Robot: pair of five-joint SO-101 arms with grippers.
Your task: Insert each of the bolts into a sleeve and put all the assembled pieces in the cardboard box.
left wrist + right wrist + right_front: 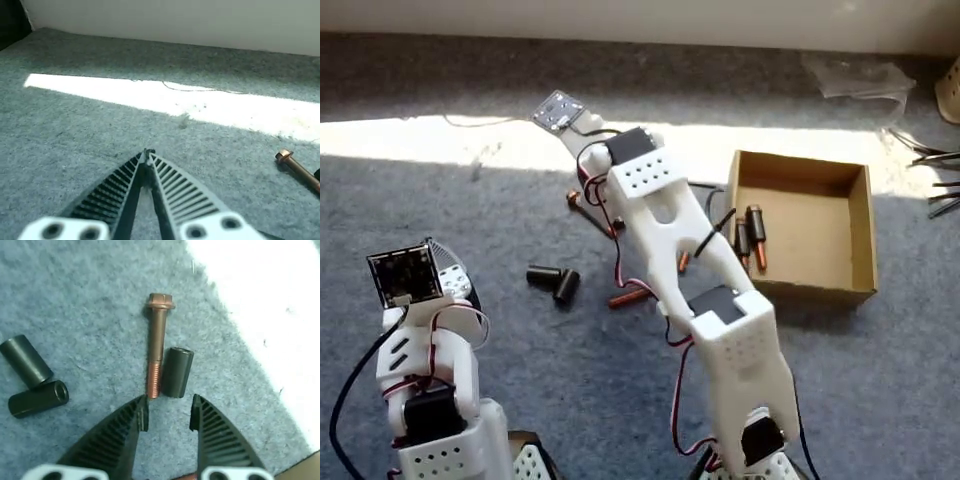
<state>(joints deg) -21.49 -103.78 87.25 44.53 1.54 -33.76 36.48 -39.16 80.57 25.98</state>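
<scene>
In the right wrist view my right gripper (169,412) is open just above the carpet. A copper bolt (156,345) and a black sleeve (177,371) lie side by side right in front of its fingertips, the sleeve touching the bolt's threaded end. Two more black sleeves (25,360) (37,397) lie off to one side; from above they show as a pair (553,280). Another bolt (630,297) lies by the right arm. My left gripper (146,156) is shut and holds nothing, with a bolt (297,170) further off. Assembled pieces (750,238) lie in the cardboard box (855,225).
The right arm (680,240) stretches diagonally across the middle of the carpet, covering part of it. A sunlit strip (470,150) crosses the far side. Clear plastic (855,75) and cables (935,185) lie at the far right beyond the box.
</scene>
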